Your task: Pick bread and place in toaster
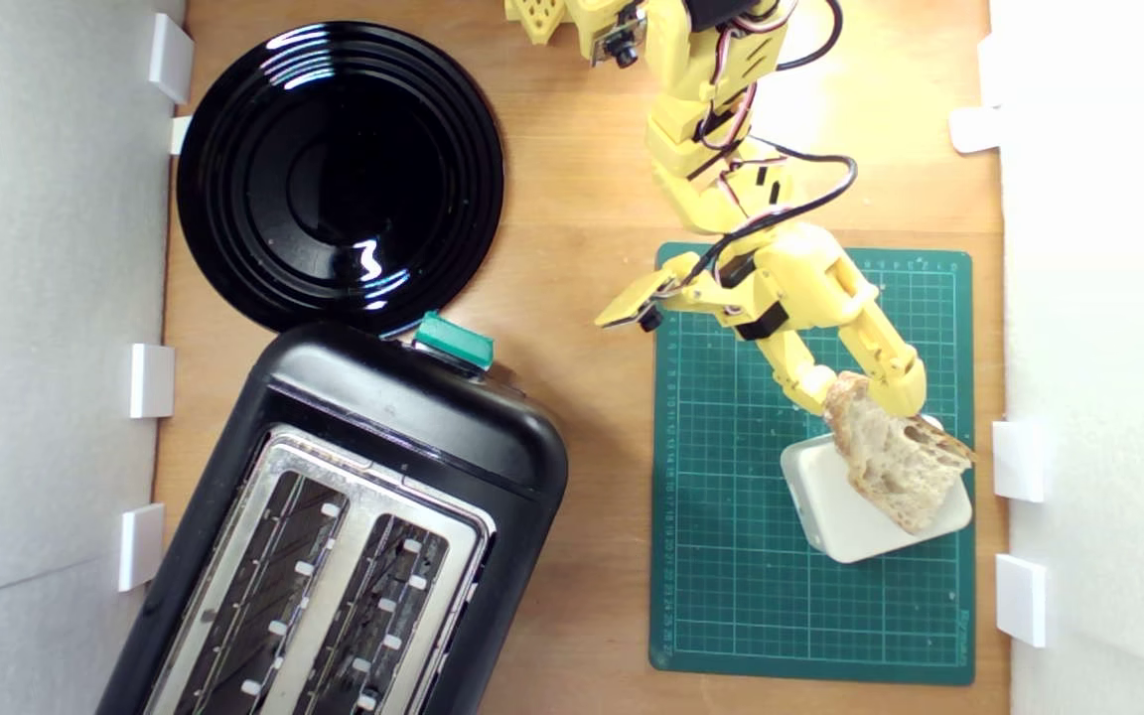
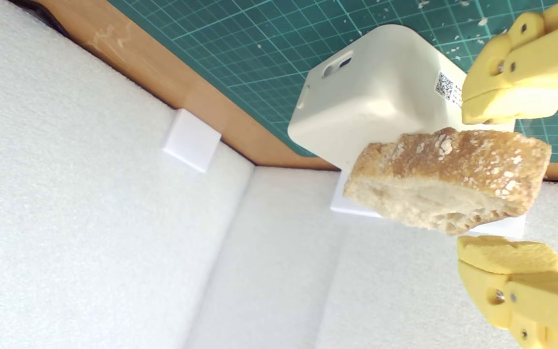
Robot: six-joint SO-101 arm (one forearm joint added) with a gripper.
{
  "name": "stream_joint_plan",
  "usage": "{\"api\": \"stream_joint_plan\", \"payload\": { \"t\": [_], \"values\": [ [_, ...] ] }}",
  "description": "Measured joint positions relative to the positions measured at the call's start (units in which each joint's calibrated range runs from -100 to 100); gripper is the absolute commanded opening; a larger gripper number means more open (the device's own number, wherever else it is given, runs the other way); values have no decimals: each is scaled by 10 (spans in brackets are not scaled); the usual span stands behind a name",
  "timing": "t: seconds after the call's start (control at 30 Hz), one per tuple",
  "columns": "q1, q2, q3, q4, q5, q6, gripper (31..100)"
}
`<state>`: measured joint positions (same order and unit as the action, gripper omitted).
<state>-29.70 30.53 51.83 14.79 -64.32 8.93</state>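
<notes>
Over the green mat [image 1: 731, 556], at the exterior view's right, my arm [image 1: 721, 169] reaches down from the top edge of the bench [image 1: 582, 199] and bends at the forearm joint toward the foam wall [image 1: 1108, 298] on that side. My claw [image 1: 865, 402] points away from the base, angled toward the view's lower right.

Claw state: the fingers [image 2: 506, 104] stand open either side of the bread [image 2: 446, 179], one on the crust side, one on the opposite face, in the wrist view. Jaws are part open, wider than the slice is thick. The upper finger appears to touch the crust; a thin gap shows at the lower finger, so there is no grip yet.

Bread: not yet held, one end between the open fingers, the crumb face turned up to the exterior view, the free end overlapping the cream block [image 1: 840, 506] that lies on the mat. The slice rests on the block.

Toaster [image 1: 334, 536]: well apart, at the exterior view's lower left, slots up, teal lever [image 1: 453, 341] at the end nearest the black plate [image 1: 339, 174]. White clips [image 1: 1019, 460] line the foam walls.
</notes>
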Motion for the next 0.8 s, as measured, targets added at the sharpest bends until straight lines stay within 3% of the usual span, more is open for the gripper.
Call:
{"api": "stream_joint_plan", "payload": {
  "t": [0.17,0.23,0.6,0.8],
  "values": [
    [0,0,0,-2,0,0,628],
    [-3,-1,-2,-19,0,0,606],
    [-3,-1,-6,-32,0,0,585],
    [-2,-1,-6,-32,0,0,537]
  ]
}}
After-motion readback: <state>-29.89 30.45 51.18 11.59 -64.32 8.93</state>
